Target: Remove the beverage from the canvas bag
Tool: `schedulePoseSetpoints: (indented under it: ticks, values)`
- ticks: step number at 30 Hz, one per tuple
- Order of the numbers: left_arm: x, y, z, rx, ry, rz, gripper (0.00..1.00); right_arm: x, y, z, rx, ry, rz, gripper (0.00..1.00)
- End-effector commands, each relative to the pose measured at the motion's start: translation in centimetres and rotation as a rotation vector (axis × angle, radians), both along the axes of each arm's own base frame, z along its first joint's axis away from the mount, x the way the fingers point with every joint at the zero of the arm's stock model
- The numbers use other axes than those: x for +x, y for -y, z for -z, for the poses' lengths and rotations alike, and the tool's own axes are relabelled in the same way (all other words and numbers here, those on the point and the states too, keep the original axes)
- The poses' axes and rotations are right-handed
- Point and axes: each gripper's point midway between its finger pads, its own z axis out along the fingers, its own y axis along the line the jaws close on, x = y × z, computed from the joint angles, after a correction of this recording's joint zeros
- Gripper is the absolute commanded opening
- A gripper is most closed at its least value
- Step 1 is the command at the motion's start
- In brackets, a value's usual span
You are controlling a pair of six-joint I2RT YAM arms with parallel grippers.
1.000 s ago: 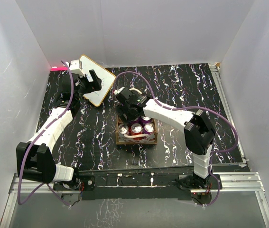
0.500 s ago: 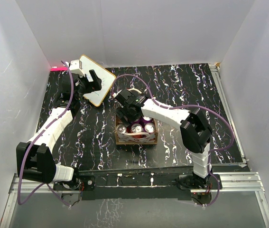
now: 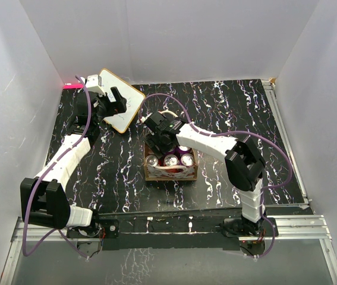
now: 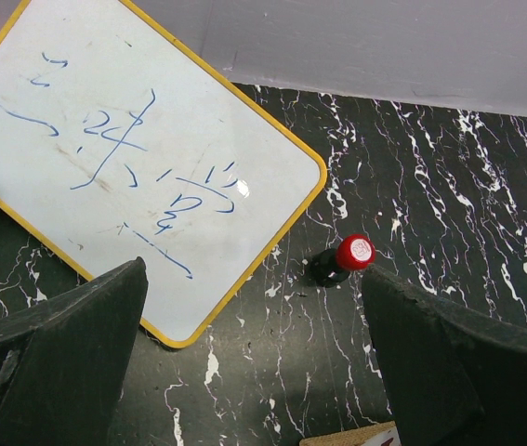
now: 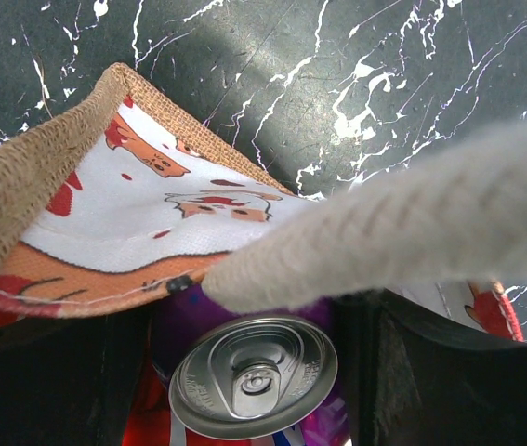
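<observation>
The beverage can, purple-sided with a silver top, stands inside the canvas bag at the middle of the table, beside other cans. The right gripper reaches into the bag, its fingers flanking that can; whether they press it cannot be told. The left gripper hangs spread wide above a whiteboard.

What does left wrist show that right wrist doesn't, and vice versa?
Only left wrist: a yellow-framed whiteboard with blue scribbles, a small red-capped item near its corner, and the white back wall.
Only right wrist: the printed inside of the canvas bag, a silver can top on a purple can, and a pale woven handle crossing above it.
Both: the black marbled table.
</observation>
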Motion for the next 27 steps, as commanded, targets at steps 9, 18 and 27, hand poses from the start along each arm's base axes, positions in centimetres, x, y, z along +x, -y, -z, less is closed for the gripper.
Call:
schedulePoseSetpoints:
  ticks: [9, 18, 27]
  values:
    - [0.2, 0.1, -2.3, -0.022, 0.055, 0.009, 0.97, -0.2, -0.8, -3.0, 0.093, 0.062, 0.039, 0.36]
    - [0.2, 0.3, -2.3, -0.028, 0.054, 0.015, 0.97, 0.4, -1.3, -7.2, 0.191, 0.142, 0.059, 0.27]
    - [0.3, 0.7, -2.0, -0.047, 0.045, 0.027, 0.97, 0.3, -0.8, -9.2, 0.231, 0.174, 0.089, 0.18]
